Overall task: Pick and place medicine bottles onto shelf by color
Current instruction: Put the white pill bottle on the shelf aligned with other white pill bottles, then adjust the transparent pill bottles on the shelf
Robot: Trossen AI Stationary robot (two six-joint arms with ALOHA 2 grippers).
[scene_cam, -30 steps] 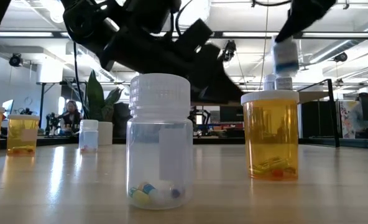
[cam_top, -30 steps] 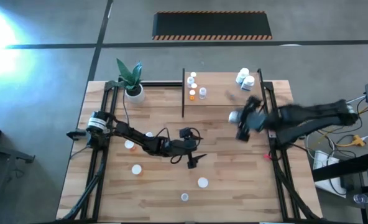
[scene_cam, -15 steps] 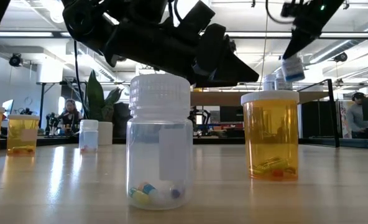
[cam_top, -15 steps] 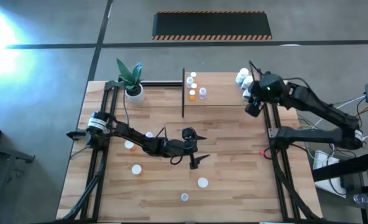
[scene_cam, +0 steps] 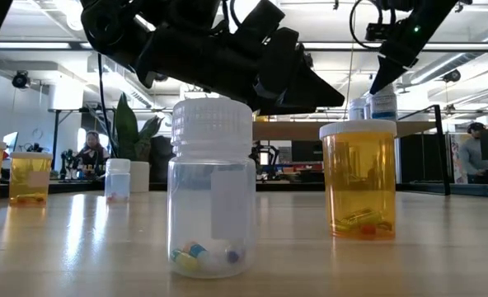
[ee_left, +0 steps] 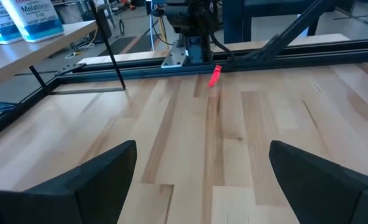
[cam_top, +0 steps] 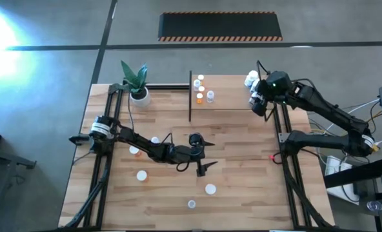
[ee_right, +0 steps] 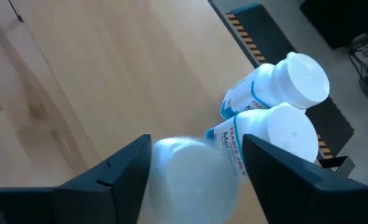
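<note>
Left hand is hovering wide open over mid tabletop, holding nothing. Loose bottles are sitting around it on the tabletop. Orange and clear ones are standing at the shelf's left. Right hand is over the shelf's right end, fingers around a white bottle beside two white ones; you can't tell if it's gripping.

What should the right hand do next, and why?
Probably finish opening and lift straight up. The right hand is at the shelf's right end, and its wrist view shows a white bottle between its fingers, right beside two other white bottles. Its grip looks to be loosening. A sideways exit could knock the neighbours over.
</note>
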